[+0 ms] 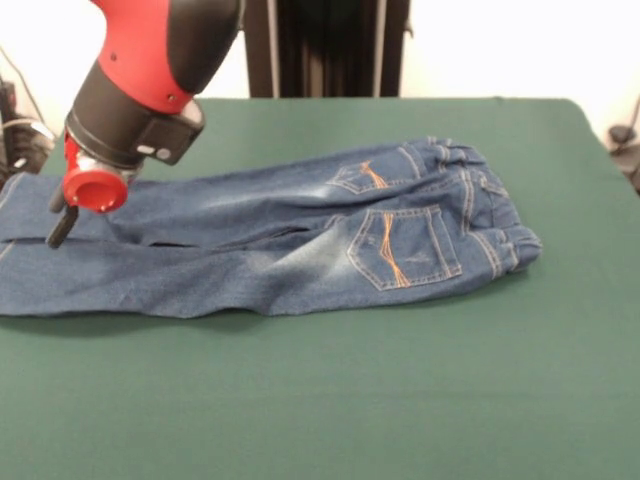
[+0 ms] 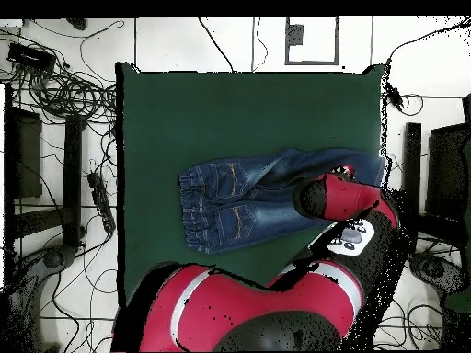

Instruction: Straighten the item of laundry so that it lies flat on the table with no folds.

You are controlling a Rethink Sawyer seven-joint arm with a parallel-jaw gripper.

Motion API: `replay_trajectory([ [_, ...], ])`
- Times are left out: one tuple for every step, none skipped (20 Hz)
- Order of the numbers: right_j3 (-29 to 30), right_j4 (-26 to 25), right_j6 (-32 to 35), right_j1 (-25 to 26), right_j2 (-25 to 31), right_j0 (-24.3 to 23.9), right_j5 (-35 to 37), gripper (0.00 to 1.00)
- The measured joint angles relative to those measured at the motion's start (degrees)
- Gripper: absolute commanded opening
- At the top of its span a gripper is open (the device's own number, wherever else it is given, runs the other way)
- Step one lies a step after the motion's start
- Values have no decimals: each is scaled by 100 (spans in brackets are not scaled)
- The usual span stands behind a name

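From the front view I see the jeans [image 1: 290, 240] lying back-side up across the middle of the green desk [image 1: 400, 390], waistband toward the picture's right and both legs running out to the left edge. The two back pockets with their orange stitching face up, and the elastic waistband is bunched and puckered. The legs lie side by side, touching along most of their length, with a crease and a shadowed fold where they meet near the seat; the nearer leg looks fairly flat, while the farther one has a raised ridge along it. My arm comes down at the picture's upper left, and the pincer [image 1: 62, 215] sits low over the cuff end of the farther leg, a dark finger showing below the red cap (I cannot tell from either view whether it is open, closed or gripping denim). In the overhead view the jeans [image 2: 244, 202] sit near the desk's [image 2: 230, 101] middle, waistband to the picture's left, and the arm's red body covers the lower leg's end at the right.
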Motion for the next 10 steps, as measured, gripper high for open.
replay_trajectory([
  [-7,1,0,8,13,-19,0,100],
  [-17,0,0,27,19,-38,0,100],
  [-27,0,0,51,17,-47,0,100],
  [-39,1,0,80,19,-52,0,100],
  [-60,0,0,147,20,-50,0,100],
  [-69,1,0,179,19,-47,0,100],
  [-80,1,0,222,21,-42,0,100],
  [-90,1,0,272,22,-39,0,100],
  [-106,2,0,333,20,-35,0,100],
  [-117,2,0,367,21,-35,5,100],
])
